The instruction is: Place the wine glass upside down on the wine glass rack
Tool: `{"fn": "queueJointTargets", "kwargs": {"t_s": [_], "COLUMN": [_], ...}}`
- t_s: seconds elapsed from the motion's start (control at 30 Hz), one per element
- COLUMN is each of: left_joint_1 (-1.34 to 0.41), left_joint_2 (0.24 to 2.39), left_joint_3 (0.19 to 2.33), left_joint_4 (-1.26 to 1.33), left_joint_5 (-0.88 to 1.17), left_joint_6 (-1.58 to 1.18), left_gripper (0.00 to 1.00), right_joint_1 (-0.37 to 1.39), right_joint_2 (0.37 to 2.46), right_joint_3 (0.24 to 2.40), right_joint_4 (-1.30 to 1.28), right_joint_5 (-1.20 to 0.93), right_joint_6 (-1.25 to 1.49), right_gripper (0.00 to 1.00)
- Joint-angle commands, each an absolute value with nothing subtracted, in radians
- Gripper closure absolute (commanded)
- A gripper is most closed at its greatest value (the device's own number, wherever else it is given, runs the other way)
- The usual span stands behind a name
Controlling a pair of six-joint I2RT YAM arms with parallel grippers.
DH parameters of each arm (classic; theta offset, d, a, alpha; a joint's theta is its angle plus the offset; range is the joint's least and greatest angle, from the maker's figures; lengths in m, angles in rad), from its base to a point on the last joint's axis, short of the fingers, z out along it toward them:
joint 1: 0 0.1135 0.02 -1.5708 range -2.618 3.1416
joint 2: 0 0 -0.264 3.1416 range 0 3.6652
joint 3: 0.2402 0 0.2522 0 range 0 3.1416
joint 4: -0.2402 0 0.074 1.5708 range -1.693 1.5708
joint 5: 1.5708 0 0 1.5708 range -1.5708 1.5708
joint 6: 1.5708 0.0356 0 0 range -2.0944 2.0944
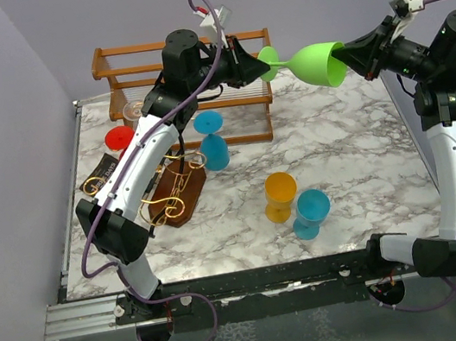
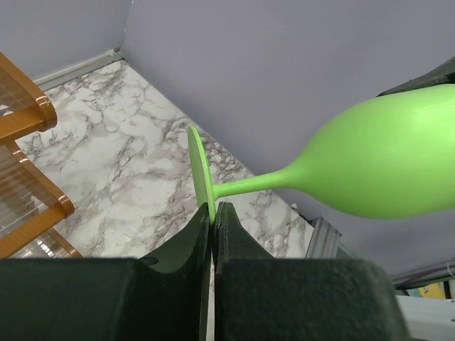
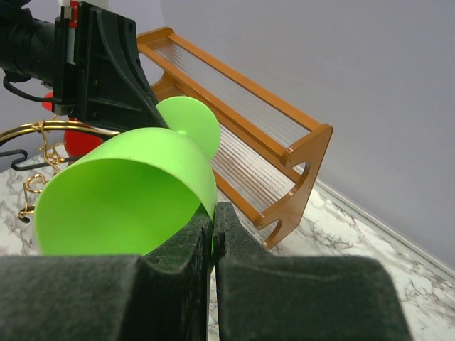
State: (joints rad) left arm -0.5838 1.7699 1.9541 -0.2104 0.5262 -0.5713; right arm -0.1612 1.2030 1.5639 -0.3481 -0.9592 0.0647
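the wine glass [image 1: 315,64] is bright green. the wine glass rack [image 1: 181,194] is gold wire on a dark brown base. the table [image 1: 354,140] is white with grey swirls. the wooden frame [image 1: 97,65] is orange-brown.

The top external camera looks down from above and behind the arm bases, taking in the whole marbled surface [image 1: 354,140]. The wrist cameras face each other at close range: one over the left claw [image 2: 212,217] looking rightward, one over the right claw [image 3: 213,213] looking leftward. All three share the green wine glass [image 1: 315,64] (and the slatted frame [image 1: 118,62]).
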Motion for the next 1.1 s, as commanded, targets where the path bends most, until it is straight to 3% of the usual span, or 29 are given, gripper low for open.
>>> {"fn": "queueJointTargets", "kwargs": {"t_s": [0.0,0.13,0.43,0.5,0.7,1.07], "left_joint_1": [-0.575,-0.566,-0.466,-0.460,-0.460,-0.508], "left_joint_2": [1.762,1.749,1.642,1.616,1.532,1.291], "left_joint_3": [1.977,1.981,1.929,1.935,1.936,1.863], "left_joint_4": [-0.197,-0.214,-0.256,-0.312,-0.519,-0.798], "left_joint_5": [0.516,0.497,0.482,0.470,0.408,0.321], "left_joint_6": [-0.533,-0.484,-0.354,-0.252,0.029,0.509], "left_gripper": [1.00,1.00,1.00,1.00,1.00,1.00], "right_joint_1": [-0.161,-0.161,-0.161,-0.161,-0.161,-0.161], "right_joint_2": [1.186,1.197,1.215,1.217,1.218,1.274], "right_joint_3": [1.551,1.555,1.628,1.643,1.599,1.490], "right_joint_4": [-0.354,-0.395,-0.637,-0.681,-0.681,-0.549], "right_joint_5": [-0.955,-0.980,-0.928,-0.892,-0.836,-0.969], "right_joint_6": [0.038,0.008,-0.215,-0.265,-0.329,-0.275], "right_gripper": [0.99,0.85,0.28,0.21,0.18,0.18]}}
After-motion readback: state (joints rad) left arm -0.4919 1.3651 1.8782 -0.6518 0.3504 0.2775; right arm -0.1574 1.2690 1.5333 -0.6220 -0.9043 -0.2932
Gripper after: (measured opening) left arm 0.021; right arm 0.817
